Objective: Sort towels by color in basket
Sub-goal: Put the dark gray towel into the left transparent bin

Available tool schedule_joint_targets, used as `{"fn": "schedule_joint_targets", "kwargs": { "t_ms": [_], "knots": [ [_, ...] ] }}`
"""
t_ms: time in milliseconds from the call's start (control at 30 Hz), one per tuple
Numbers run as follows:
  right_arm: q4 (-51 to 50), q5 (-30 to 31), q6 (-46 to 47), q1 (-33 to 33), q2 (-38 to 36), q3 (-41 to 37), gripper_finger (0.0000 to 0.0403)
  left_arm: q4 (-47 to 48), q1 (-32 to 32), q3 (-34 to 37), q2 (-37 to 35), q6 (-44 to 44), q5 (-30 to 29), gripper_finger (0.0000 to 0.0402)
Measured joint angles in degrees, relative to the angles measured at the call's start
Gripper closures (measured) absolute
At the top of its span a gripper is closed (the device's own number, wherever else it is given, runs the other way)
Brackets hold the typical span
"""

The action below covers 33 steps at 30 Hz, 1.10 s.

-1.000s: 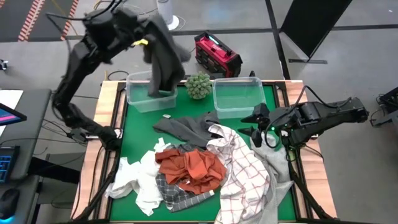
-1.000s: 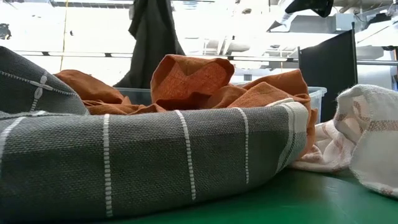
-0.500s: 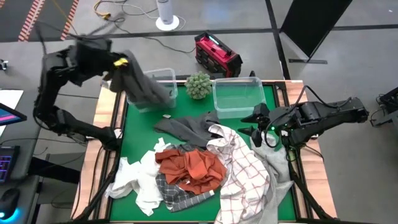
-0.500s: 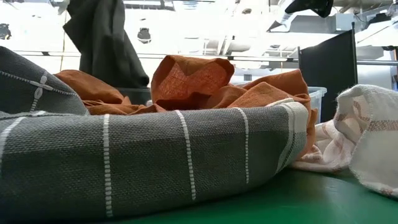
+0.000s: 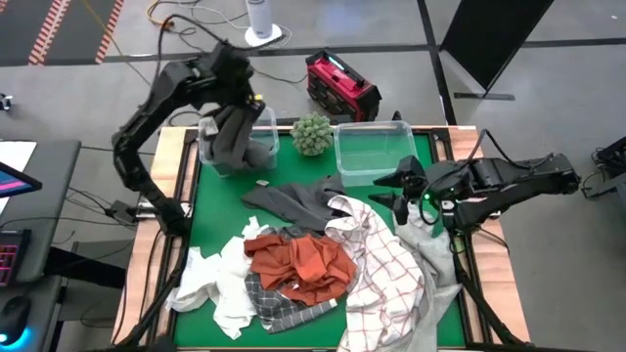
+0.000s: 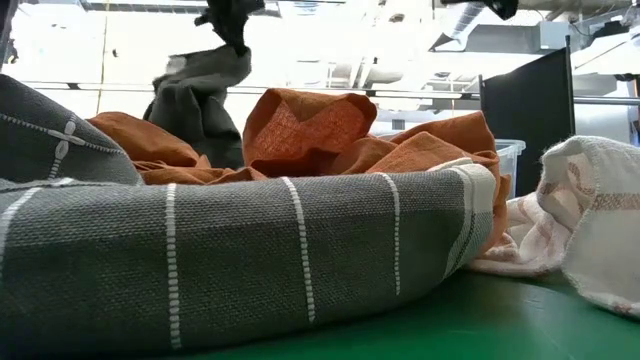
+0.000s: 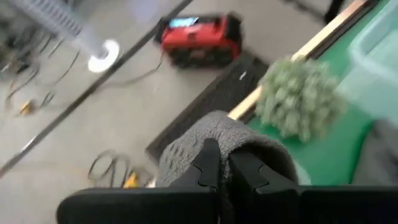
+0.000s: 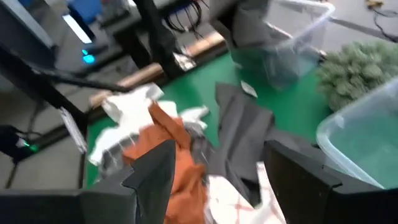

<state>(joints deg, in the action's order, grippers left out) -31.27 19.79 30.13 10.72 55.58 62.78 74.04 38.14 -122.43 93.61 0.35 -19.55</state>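
A: Item, near edge at six o'clock?
B: Plaid towel (image 5: 279,305); rust-orange towel (image 5: 303,266) atop; grid-lined white towel (image 5: 386,274) beside.
A: Three o'clock?
B: Right gripper (image 5: 389,192); fingers spread, grasping nothing.
A: Far, eleven o'clock?
B: Left gripper (image 5: 238,96) clenched on dark grey towel (image 5: 231,142), hanging into left clear bin (image 5: 266,122).

The left gripper (image 5: 238,98) was raised at eleven o'clock, fingers clamped together. The right gripper (image 5: 399,189) waited at three o'clock, fingers spread.
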Motion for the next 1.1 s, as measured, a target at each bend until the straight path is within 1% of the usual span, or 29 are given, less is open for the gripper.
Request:
{"fn": "schedule_joint_targets", "kwargs": {
  "t_ms": [100, 200, 267, 333, 400, 467, 533, 567, 633, 700, 733, 833, 900, 1000, 1100],
  "knots": [
    [2.2, 0.0, -0.1, 0.1, 0.0, 0.0, 0.0133, -8.0, 3.4, 0.0, 0.9, 5.3, 7.6, 0.04],
    [2.9, 0.0, -0.2, 0.1, 0.0, 0.0, 0.0133, -15.0, 6.4, 0.0, 1.8, 8.7, 17.7, 0.04],
    [3.3, 0.0, 0.1, 0.5, 0.0, 0.0, 0.0133, -17.4, 8.3, 0.0, 2.7, 10.6, 26.2, 0.04],
    [3.5, 0.0, 0.3, 1.1, -0.1, 0.0, 0.0133, -18.3, 10.2, 0.0, 3.4, 11.7, 36.8, 0.04],
    [3.5, 0.0, 0.7, 1.9, -0.1, 0.0, 0.0133, -17.3, 11.7, 0.0, 4.1, 11.9, 45.8, 0.04],
    [3.5, 0.0, 1.3, 2.7, -0.2, 0.0, 0.0133, -13.0, 13.0, 0.0, 4.5, 11.2, 53.0, 0.04],
    [3.5, 0.0, 1.4, 3.4, -0.1, 0.0, 0.0133, -5.4, 13.7, 0.0, 4.8, 10.1, 57.7, 0.04],
    [3.5, 0.0, 1.4, 3.8, -0.1, 0.0, 0.0133, -0.8, 13.8, 0.0, 4.9, 10.1, 58.5, 0.04],
    [3.5, 0.0, 1.4, 4.4, -0.1, 0.0, 0.0133, 8.9, 13.9, 0.0, 4.9, 10.7, 58.0, 0.04],
    [3.5, 0.0, 1.4, 4.5, -0.1, 0.0, 0.0133, 16.0, 13.7, 0.0, 4.9, 10.9, 53.9, 0.04],
    [3.5, 0.0, 1.4, 4.5, -0.1, 0.0, 0.0133, 16.7, 13.4, 0.1, 4.8, 9.8, 50.5, 0.04],
    [3.5, 0.0, 1.1, 4.2, -0.1, 0.0, 0.0133, 15.1, 12.5, 2.0, 3.8, 1.9, 36.6, 0.04],
    [3.5, 0.0, 0.9, 4.0, -0.1, 0.0, 0.0133, 15.7, 12.4, 2.5, 3.5, 0.6, 29.0, 0.04],
    [3.5, 0.0, 0.9, 3.7, -0.1, 0.0, 0.0133, 15.9, 12.5, 4.4, 3.9, -0.9, 20.6, 0.04],
    [3.5, 0.0, 0.9, 3.8, -0.1, 0.0, 0.0133, 13.7, 12.5, 7.8, 4.2, -2.0, 11.1, 0.04]
  ]
}}
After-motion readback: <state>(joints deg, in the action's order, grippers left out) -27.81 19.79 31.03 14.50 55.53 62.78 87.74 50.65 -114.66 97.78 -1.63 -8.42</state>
